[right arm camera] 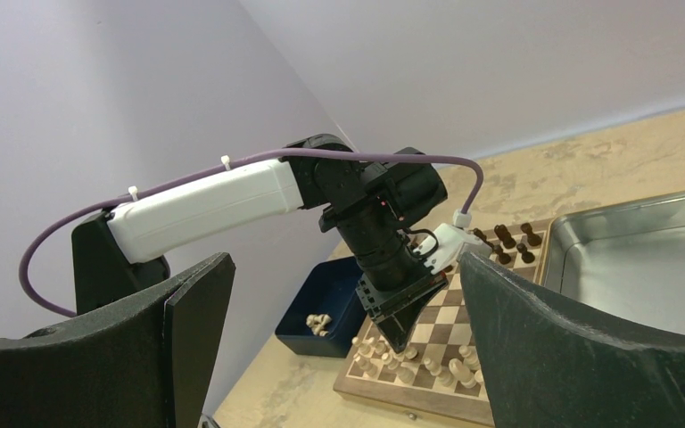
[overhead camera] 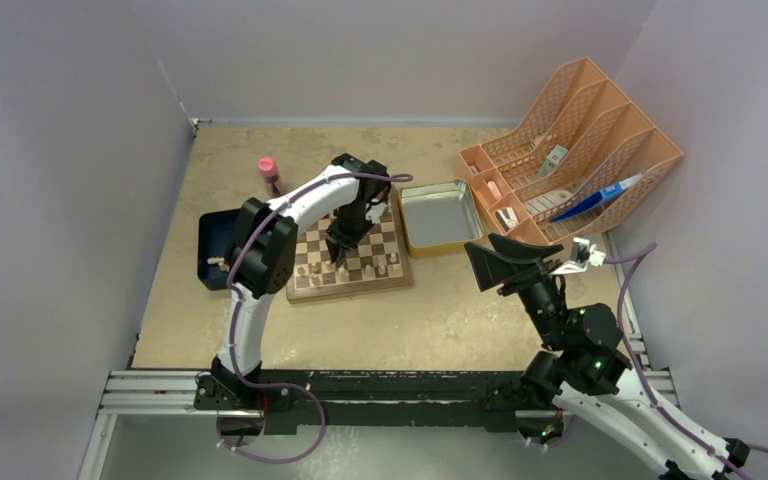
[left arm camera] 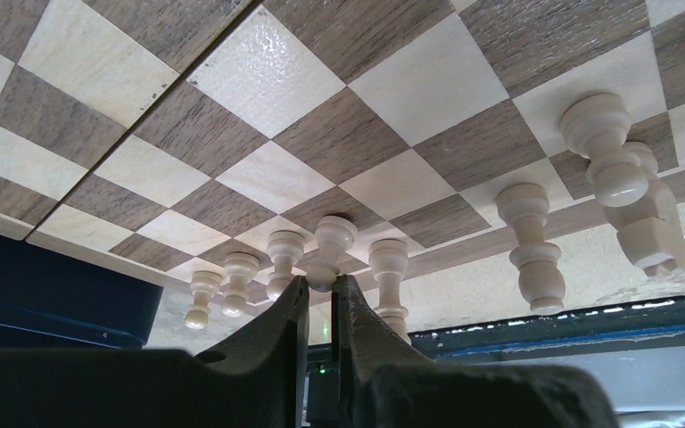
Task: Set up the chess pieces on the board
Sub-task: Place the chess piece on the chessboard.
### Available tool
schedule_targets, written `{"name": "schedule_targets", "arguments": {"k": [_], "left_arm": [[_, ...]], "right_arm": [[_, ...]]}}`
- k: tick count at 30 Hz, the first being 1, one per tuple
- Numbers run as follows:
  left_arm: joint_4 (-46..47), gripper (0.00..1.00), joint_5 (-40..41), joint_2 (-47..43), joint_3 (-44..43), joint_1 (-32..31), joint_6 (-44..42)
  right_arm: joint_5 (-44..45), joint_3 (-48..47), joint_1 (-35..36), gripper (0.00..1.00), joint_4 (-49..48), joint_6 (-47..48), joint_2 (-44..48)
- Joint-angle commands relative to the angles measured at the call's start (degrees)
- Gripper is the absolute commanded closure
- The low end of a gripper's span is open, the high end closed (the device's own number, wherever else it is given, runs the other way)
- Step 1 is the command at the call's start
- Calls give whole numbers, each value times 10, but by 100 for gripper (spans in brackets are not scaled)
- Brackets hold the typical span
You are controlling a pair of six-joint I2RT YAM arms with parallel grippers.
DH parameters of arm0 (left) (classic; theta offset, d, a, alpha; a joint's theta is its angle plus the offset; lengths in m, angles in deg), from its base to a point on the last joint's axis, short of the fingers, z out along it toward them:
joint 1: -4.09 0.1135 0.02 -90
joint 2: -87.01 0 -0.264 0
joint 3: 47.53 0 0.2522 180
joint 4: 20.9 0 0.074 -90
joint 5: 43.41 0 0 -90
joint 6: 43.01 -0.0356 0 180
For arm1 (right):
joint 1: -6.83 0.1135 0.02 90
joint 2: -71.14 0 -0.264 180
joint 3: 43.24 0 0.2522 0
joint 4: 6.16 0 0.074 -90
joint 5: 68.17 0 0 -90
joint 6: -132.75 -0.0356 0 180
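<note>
The square wooden chessboard with dark and light checks [overhead camera: 350,291] lies on the left half of the tabletop [overhead camera: 440,320], between a dark blue flat tray [overhead camera: 210,245] and a shiny metal tin [overhead camera: 438,215]. The left pincer [left arm camera: 321,287] reaches down over the board, close to the middle of its near edge. Its two fingers are squeezed almost together on the top of one small pale tan wooden chess piece [left arm camera: 332,241]. The bottom of this piece is at the board, but the wrist view is too close to tell if it sits flat on a square.

A row of other pale pieces [left arm camera: 383,267] stands just beside it along the near edge. The dark brown pieces [right arm camera: 504,236] stand along the far edge. A few loose pale bits [right arm camera: 319,323] lie in the blue tray.

The right pincer [right arm camera: 346,263] hangs over the right side of the tabletop, spread wide with nothing in it.

The piece looks very light, hard and smooth, so it could slip or tip over easily. The best place to hold it is the thin neck just under the round head. It should go straight down, because the pieces next to it are close and a bump could knock them over.
</note>
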Motion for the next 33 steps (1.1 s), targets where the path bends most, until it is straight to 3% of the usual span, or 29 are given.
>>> {"name": "schedule_targets", "arguments": {"k": [1, 18, 25, 33], "left_arm": [[-1, 90, 12, -12, -8, -2, 6], [6, 86, 9, -13, -11, -4, 2], [13, 78, -2, -23, -11, -8, -3], [14, 76, -1, -28, -11, -8, -2]], "right_arm": [[2, -5, 0, 1, -33, 7, 4], [2, -3, 0, 1, -35, 7, 2], [0, -1, 0, 1, -39, 7, -2], [-2, -1, 0, 1, -40, 7, -3]]}}
